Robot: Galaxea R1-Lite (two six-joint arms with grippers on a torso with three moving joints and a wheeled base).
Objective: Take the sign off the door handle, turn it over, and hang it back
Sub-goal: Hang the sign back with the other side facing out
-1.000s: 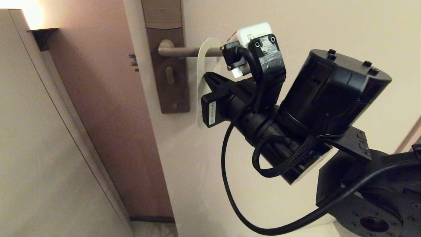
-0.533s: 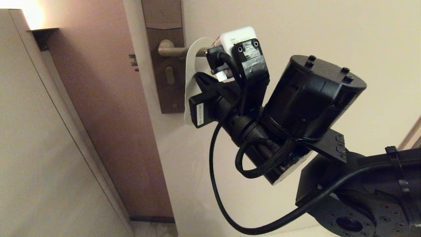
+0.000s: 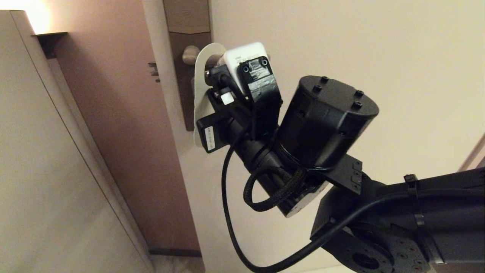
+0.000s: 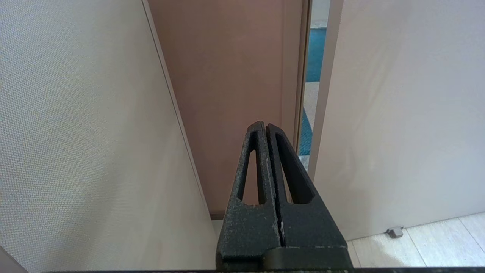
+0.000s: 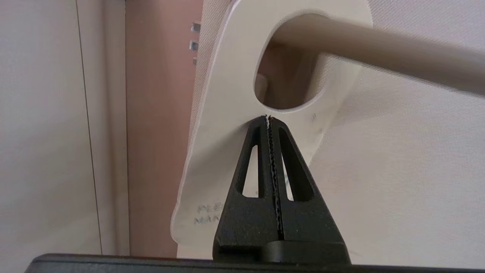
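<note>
The sign (image 5: 227, 94) hangs by its oval hole on the door handle (image 5: 379, 49), white side with partly hidden "PLE… MAK…" lettering facing my right wrist camera. My right gripper (image 5: 268, 117) is shut with nothing between its fingers; its tips rest against the white face just below the hole. In the head view the sign (image 3: 199, 76) sits close to the brown lock plate (image 3: 187, 22), with the right gripper (image 3: 213, 96) mostly hidden behind its wrist camera; only the handle's root (image 3: 189, 53) shows. My left gripper (image 4: 265, 127) is shut and empty, low near the door gap.
The pale door (image 3: 341, 45) carries the handle. The brown door edge and frame (image 3: 125, 132) and a beige wall panel (image 3: 45, 170) stand to the left. My right arm (image 3: 379, 212) fills the lower right. A door stop (image 4: 394, 231) sits on the floor.
My right gripper has moved left along the handle, and the sign has slid with it from the handle's outer end up to the lock plate.
</note>
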